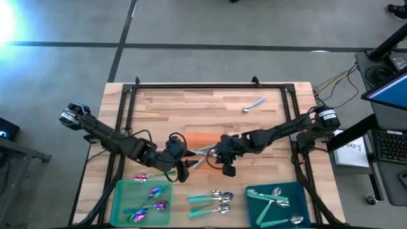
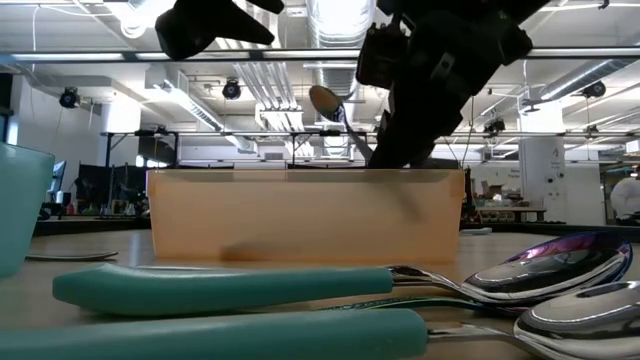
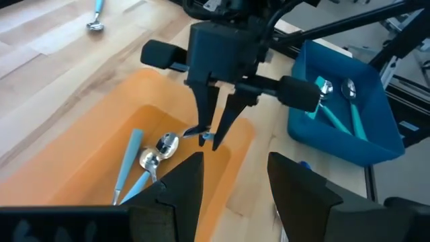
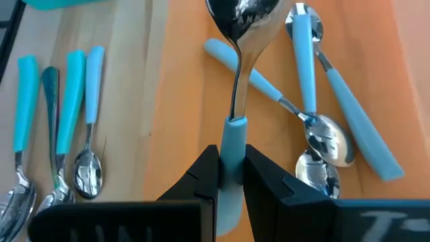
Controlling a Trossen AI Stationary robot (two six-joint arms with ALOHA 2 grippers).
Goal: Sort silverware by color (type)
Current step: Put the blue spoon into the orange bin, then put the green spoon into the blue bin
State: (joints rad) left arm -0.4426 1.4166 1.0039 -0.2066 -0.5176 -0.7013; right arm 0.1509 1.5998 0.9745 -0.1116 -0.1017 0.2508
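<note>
My right gripper [image 4: 232, 168] is shut on a light-blue-handled spoon [image 4: 238, 40] with a silver bowl, above the orange tray [image 1: 200, 137] at mid-table. Three more light-blue spoons [image 4: 316, 128] lie inside that tray. My left gripper [image 3: 235, 181] is open, just left of the right gripper [image 3: 215, 131], at the tray's near-left corner. Purple-bowled spoons [image 1: 156, 197] lie in the green tray [image 1: 121, 191], teal-handled ones [image 1: 273, 200] in the blue tray [image 1: 296, 189]. Several teal-handled spoons [image 1: 213, 202] lie on the wood between these. One light-blue spoon [image 1: 253, 105] lies far off. My right gripper pinches the spoon's light-blue handle [image 4: 232, 138] near its bowl end between the two fingers, which lie along the handle. The bowl [image 2: 325, 100] sticks out past the fingertips, tilted upward. The spoon is lifted clear above the orange tray.
The three trays sit near the table's near edge and middle, with bare wood [image 1: 191, 105] toward the far edge. A black frame [image 1: 210, 86] runs around the table. In the low view, teal handles [image 2: 220, 285] lie close to the near edge.
</note>
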